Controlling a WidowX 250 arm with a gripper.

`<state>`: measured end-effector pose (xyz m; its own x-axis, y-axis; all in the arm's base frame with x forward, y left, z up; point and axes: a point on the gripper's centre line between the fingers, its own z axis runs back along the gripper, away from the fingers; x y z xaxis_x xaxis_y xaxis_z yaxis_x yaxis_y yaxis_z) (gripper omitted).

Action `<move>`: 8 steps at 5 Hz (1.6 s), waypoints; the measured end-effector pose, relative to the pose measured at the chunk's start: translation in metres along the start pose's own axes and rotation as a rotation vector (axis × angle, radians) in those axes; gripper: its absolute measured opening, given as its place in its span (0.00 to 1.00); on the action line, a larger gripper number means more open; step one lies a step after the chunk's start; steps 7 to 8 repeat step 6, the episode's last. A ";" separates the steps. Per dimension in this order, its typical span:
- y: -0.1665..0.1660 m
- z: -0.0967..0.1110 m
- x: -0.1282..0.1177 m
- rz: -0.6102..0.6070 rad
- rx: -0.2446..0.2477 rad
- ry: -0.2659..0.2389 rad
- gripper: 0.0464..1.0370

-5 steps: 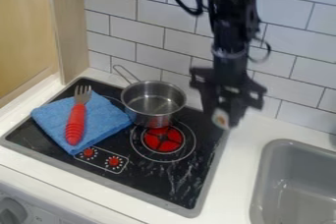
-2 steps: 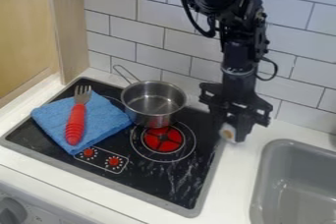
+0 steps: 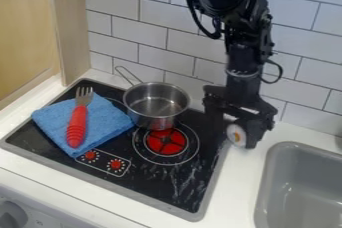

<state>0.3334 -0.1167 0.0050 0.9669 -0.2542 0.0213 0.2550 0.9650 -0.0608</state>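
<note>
The black gripper [image 3: 235, 139] hangs low over the right edge of the stove, where the white counter begins, its fingers spread apart. Between them is a small round white object with an orange centre [image 3: 236, 134], like a toy sushi piece, tilted with its flat face toward the camera. Whether either finger touches it, I cannot tell. To the left, a metal saucepan [image 3: 155, 103] stands at the back of the stove, its handle toward the wall. A fork with a red handle [image 3: 77, 126] lies on a folded blue cloth [image 3: 106, 125] on the stove's left side.
The black stove top [image 3: 157, 181] has a red burner [image 3: 165, 142] and two red knobs. A grey sink [image 3: 274, 174] is set into the counter at the right. White wall tiles [image 3: 153, 35] rise behind, and a wooden panel [image 3: 71, 29] stands at the left.
The gripper moved right and slightly down with the white object, then its fingers spread. The object now shows more of its round face. Saucepan, cloth and fork have stayed put.
</note>
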 end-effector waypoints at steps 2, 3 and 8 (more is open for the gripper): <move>0.000 0.000 0.000 0.008 -0.002 0.001 0.96; 0.002 0.016 0.004 0.008 0.017 -0.045 0.96; 0.004 0.097 -0.009 -0.004 0.039 -0.248 0.96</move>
